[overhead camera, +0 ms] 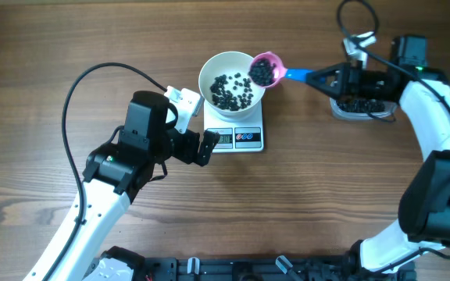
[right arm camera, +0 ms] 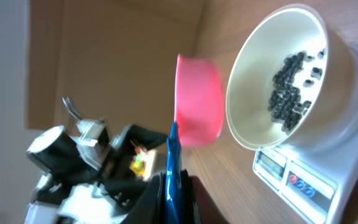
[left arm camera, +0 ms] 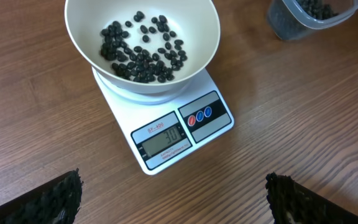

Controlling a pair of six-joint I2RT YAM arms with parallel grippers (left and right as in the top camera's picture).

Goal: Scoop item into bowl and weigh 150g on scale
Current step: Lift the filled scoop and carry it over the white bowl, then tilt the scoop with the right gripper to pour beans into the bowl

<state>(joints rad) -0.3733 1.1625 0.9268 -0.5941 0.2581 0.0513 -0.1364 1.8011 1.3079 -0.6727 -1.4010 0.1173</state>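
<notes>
Left gripper (left arm camera: pixel 174 200) wide — right gripper (overhead camera: pixel 319 76) clamped

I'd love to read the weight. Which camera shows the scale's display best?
The left wrist view: the scale's display faces it, close and unobstructed. Overhead the display is tiny; the right wrist view catches only a tilted sliver.

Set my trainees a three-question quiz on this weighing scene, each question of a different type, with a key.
1. True or false: the bowl stands on the scale.
2. Which end effector holds the scoop? A left, B right, C neither.
3. Fill in: the left end effector, holding nothing, is ___.
Key: 1 true; 2 B, the right end effector; 3 open.
</notes>
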